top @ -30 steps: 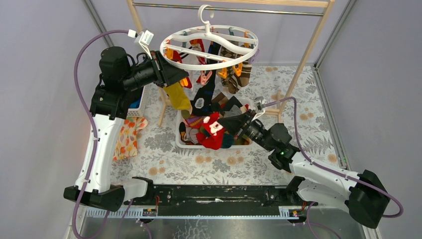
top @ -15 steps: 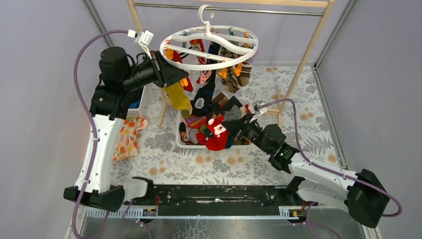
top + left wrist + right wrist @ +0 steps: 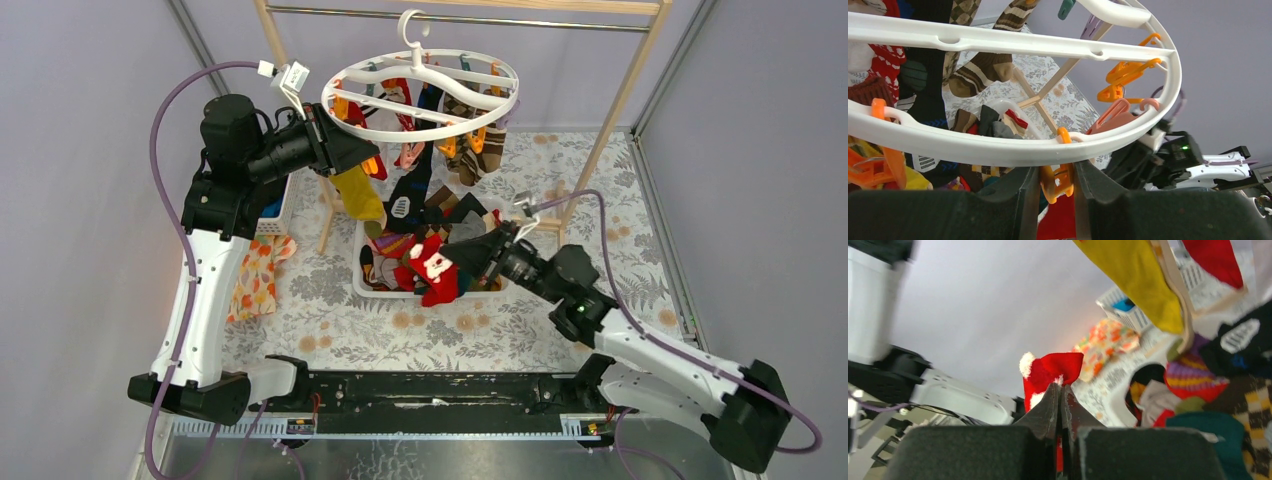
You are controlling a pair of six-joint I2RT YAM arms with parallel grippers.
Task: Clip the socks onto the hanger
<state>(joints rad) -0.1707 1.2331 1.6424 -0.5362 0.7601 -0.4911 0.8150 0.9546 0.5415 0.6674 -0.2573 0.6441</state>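
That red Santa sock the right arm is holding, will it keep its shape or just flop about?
Probably floppy: the Santa sock hangs crumpled from the right end effector. Likely light, since a pinch at one edge holds it up. Its fuzzy knit looks grippy, not slippery.

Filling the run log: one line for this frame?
left gripper: shut on orange clip under hanger | right gripper: shut on Santa sock | sock: not yet clipped

i see a robot lab cell: plain lilac panel walls (image 3: 70,250) box in a floral-clothed table (image 3: 480,330) with a black mounting rail (image 3: 430,388) at its near edge.
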